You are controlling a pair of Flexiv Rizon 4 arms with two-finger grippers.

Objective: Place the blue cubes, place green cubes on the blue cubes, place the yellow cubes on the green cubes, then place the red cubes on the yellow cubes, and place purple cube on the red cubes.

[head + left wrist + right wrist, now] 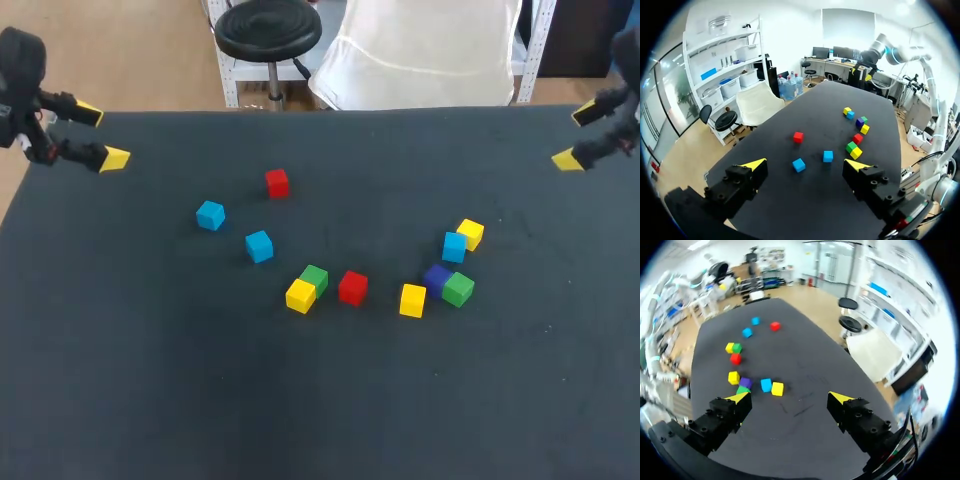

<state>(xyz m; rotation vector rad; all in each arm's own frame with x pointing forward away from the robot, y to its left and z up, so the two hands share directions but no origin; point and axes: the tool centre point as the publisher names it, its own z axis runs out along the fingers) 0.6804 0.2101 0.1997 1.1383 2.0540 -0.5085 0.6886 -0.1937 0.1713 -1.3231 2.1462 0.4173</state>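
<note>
purple cube partly hidden behind green cube, touching

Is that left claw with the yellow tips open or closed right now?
Open. The left gripper hovers at the edge of the black table, its two yellow-tipped fingers spread wide apart with nothing held between them.

- Bright, even overhead light fills the head view; the dark table looks matte.
- The middle red cube casts only a faint, soft shadow.
- Both wrist views wash out white toward the ceiling.
</note>
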